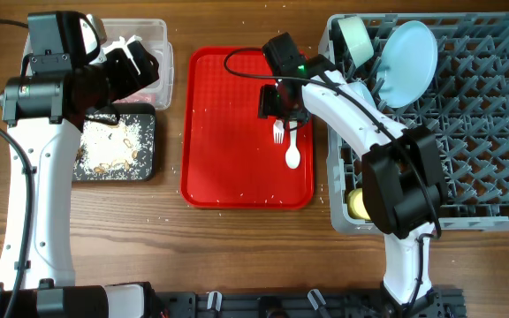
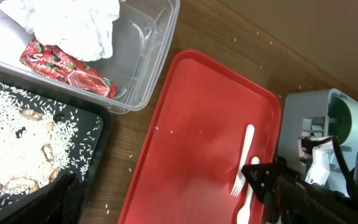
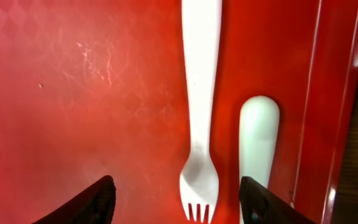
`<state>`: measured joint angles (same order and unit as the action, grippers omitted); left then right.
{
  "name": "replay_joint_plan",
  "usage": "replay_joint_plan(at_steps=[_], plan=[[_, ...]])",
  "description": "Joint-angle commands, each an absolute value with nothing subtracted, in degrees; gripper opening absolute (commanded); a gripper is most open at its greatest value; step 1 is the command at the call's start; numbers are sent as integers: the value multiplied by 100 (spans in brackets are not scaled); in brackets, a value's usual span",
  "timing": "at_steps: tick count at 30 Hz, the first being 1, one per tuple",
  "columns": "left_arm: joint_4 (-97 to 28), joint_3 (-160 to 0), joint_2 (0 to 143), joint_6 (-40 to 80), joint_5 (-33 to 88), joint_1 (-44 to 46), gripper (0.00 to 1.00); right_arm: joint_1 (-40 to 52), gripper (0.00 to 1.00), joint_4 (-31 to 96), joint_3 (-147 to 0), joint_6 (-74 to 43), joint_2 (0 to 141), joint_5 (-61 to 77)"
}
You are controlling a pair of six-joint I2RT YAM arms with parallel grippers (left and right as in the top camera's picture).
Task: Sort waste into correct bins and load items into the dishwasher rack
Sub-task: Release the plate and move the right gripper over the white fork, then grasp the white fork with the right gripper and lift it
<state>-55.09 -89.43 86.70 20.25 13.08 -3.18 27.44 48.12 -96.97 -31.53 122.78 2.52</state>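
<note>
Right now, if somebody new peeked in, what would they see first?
Probably the bright red tray in the middle of the table, with a white fork and spoon lying side by side on it and the right gripper poised open just over the fork. Next, the big grey dishwasher rack on the right, where a light blue plate stands tilted near its far left corner.

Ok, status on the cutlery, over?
Left gripper open, empty, above clear tub. Right gripper open, low over red tray, white fork between jaws, ungripped. White spoon right beside fork, at one finger: may snag.
</note>
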Motion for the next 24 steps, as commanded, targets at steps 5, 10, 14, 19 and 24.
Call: replay_joint_plan(at_steps=[5,10,14,19,24], plan=[[-5494,-8965,8700,1975,1251,-366,100,2753,64,4908,-9671,-3269,12431,239],[-5494,-8965,8700,1977,1251,-366,100,2797,57,4803,-9616,-3142,12442,235],[-5494,-8965,8700,1975,1251,-366,100,2834,55,4685,-9476,-3107,12442,228],[-5494,-8965,8700,1975,1251,-366,100,2838,52,4491,-9198,-3166,12442,167],[-5494,-8965,8700,1975,1251,-366,100,2838,45,4163,-8873,-3223,12442,110]])
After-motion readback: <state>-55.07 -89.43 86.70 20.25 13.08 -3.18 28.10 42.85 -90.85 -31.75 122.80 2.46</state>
